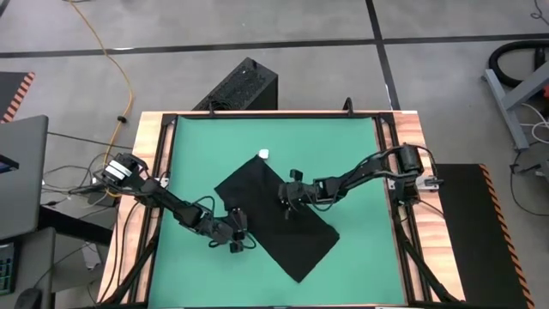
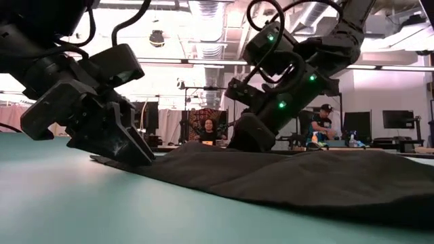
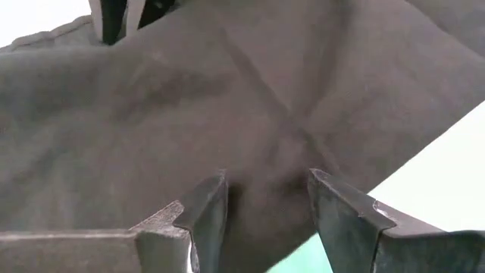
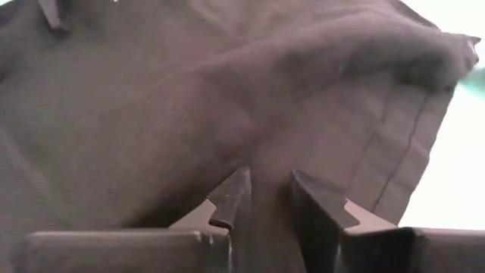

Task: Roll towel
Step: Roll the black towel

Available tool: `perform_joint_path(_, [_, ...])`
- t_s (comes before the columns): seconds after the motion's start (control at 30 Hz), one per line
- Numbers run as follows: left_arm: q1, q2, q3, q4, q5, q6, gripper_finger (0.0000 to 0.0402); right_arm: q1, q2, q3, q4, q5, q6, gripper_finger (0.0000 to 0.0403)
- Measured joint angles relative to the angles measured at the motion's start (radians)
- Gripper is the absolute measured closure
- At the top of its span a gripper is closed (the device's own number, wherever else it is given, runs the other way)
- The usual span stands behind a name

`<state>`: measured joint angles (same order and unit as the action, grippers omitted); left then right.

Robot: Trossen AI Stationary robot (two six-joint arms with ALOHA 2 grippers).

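Note:
The black towel (image 1: pixel 274 219) lies flat and slantwise on the green mat (image 1: pixel 360 154), its white tag (image 1: pixel 264 154) at the far corner. My left gripper (image 1: pixel 238 227) is open at the towel's left long edge, the cloth running between its fingers (image 3: pixel 269 189). My right gripper (image 1: pixel 287 202) is down on the towel's middle, from the right. Its fingers (image 4: pixel 269 189) stand a narrow gap apart with cloth between them. A low ridge of cloth (image 4: pixel 364 53) rises just beyond them. My left gripper has its open fingertips (image 3: pixel 212 197) at the towel's left edge (image 2: pixel 102 160), slanting down from the table's left. The cloth lies flat on the mat; whether the tips press it I cannot tell. My right gripper has its fingertips (image 4: pixel 235 193) down on the towel's middle (image 2: pixel 271 159), slanting down from the table's right. Cloth sits in the narrow gap between them, and the towel stays on the mat.
Wooden table rails (image 1: pixel 153 154) frame the mat. A black box (image 1: pixel 240 86) stands on the floor beyond the far edge. People (image 2: pixel 205 129) sit in the room behind the table. Bare mat lies on the far side and to the right of the towel.

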<state>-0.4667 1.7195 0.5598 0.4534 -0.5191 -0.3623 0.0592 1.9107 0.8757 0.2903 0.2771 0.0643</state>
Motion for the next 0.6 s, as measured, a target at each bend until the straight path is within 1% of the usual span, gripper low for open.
perform_joint_path(0.2, [0.001, 0.000, 0.000, -0.031, -0.001, -0.007, 0.0228, 0.016, -0.058, -0.002, -0.156, 0.126, 0.060, 0.0316])
perform_joint_path(0.33, [0.001, -0.001, 0.001, -0.042, -0.009, -0.003, 0.0228, 0.035, -0.109, -0.004, -0.269, 0.227, 0.070, 0.0324])
perform_joint_path(0.43, [0.000, -0.001, 0.001, -0.048, -0.016, 0.002, 0.0228, 0.048, -0.145, -0.004, -0.331, 0.300, 0.107, 0.0326])
perform_joint_path(0.6, [0.000, -0.001, 0.001, -0.051, -0.016, 0.002, 0.0228, 0.056, -0.198, -0.004, -0.425, 0.328, 0.145, 0.0326])
